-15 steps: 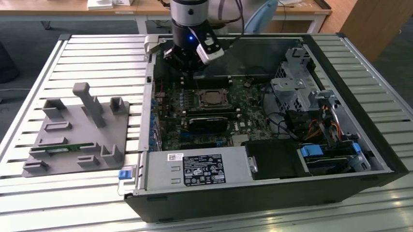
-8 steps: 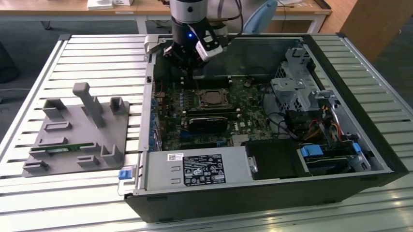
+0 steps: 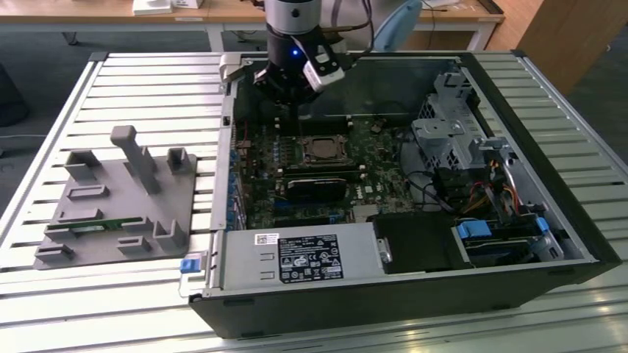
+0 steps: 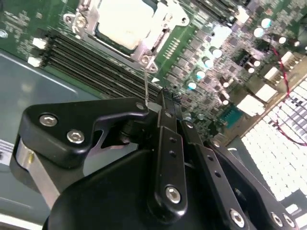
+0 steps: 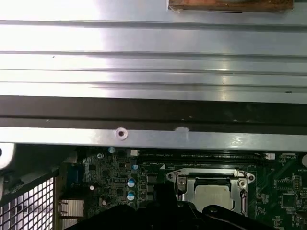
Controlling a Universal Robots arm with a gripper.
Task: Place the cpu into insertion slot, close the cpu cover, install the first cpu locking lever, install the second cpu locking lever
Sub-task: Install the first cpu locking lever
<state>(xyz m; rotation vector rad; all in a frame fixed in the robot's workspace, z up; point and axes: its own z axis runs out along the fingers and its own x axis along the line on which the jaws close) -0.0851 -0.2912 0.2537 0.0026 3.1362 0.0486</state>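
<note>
The exterior view takes in the whole open computer case (image 3: 549, 243) on the slatted tabletop (image 3: 147, 81), with a grey fixture (image 3: 118, 198) beside it on the exterior view's left. The end effector (image 3: 294, 103) hangs inside the case, near the insertion slot (image 3: 303, 151) on the green board. The second wrist view is closer. The cpu (image 4: 125, 21) sits in the slot with its pale metal top up, and the cpu cover (image 4: 160, 26) lies shut around it. A thin locking lever (image 4: 146, 81) rises from the socket's corner to the tip of the end effector, whose fingers are drawn together. Whether they pinch the lever cannot be told. The first wrist view shows the case wall (image 5: 153, 110) and the tabletop slats beyond it.
</note>
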